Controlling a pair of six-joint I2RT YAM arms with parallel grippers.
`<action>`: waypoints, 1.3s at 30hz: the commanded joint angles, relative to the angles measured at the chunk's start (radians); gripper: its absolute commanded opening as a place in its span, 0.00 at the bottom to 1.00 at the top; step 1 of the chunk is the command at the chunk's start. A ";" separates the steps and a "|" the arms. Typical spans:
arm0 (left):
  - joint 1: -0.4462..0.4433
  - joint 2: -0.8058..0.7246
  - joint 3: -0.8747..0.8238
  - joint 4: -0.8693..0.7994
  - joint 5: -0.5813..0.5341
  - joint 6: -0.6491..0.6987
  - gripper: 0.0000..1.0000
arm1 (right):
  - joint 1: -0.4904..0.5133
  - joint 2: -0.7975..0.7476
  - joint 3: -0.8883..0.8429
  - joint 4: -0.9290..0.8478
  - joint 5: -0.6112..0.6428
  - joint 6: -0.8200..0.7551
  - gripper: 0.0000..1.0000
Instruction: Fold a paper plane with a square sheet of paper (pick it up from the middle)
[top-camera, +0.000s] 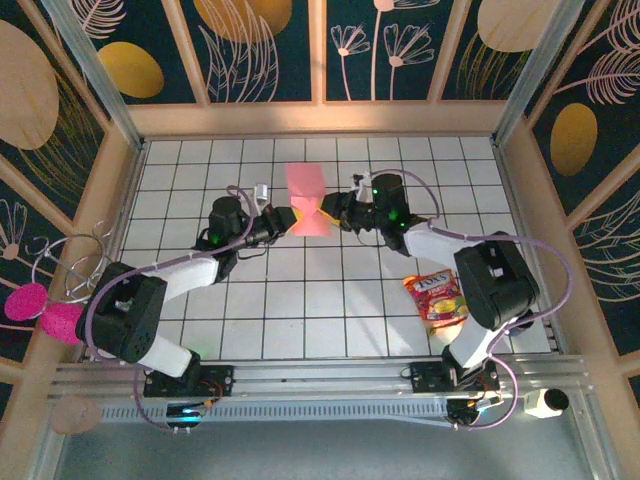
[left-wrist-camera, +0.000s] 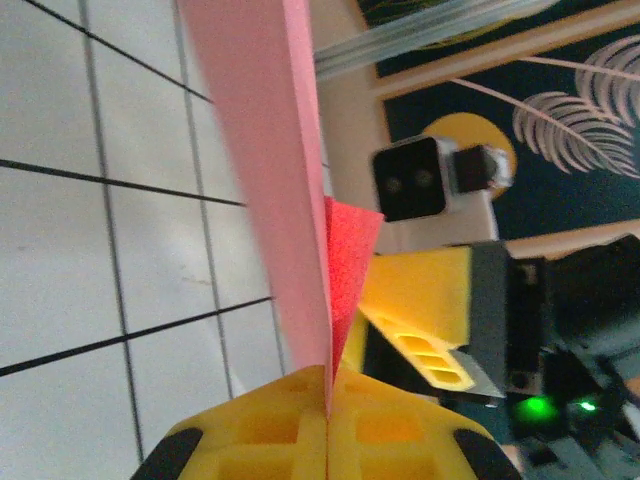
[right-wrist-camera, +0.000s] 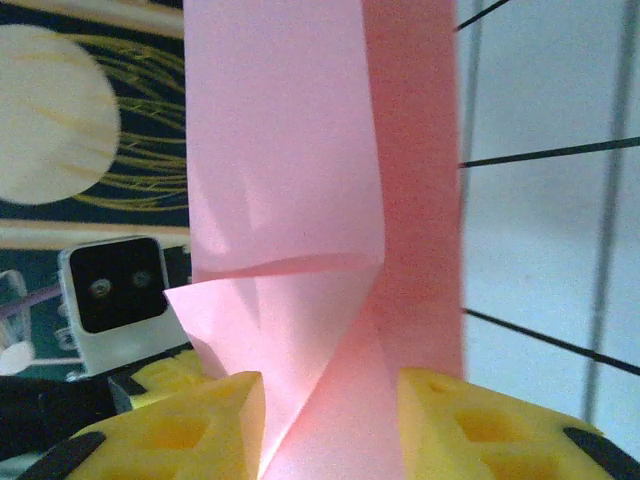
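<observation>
The square sheet of paper (top-camera: 305, 198) is salmon pink, partly folded and pinched at its waist, and hangs above the tiled table between both grippers. My left gripper (top-camera: 288, 222) comes at it from the left. In the left wrist view its yellow fingers (left-wrist-camera: 270, 425) are pressed together on the sheet's (left-wrist-camera: 265, 150) lower edge. My right gripper (top-camera: 331, 213) is on the right side. In the right wrist view its yellow fingers (right-wrist-camera: 215, 425) stand apart, and the creased sheet (right-wrist-camera: 290, 180) runs down through the gap without being clamped.
A red and yellow snack packet (top-camera: 436, 298) lies on the table at the right, beside the right arm. Wooden frame walls (top-camera: 320, 118) ring the tiled table (top-camera: 340, 300). Two pink soft objects sit inside the left wall.
</observation>
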 joint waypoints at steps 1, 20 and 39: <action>-0.001 -0.030 0.096 -0.339 -0.125 0.241 0.05 | -0.039 -0.091 0.020 -0.211 0.151 -0.141 0.44; -0.161 0.166 0.656 -1.333 -1.237 0.654 0.05 | -0.114 -0.215 0.036 -0.488 0.527 -0.256 0.47; -0.258 0.472 0.699 -1.171 -0.795 0.518 0.18 | -0.142 -0.216 -0.028 -0.492 0.540 -0.222 0.46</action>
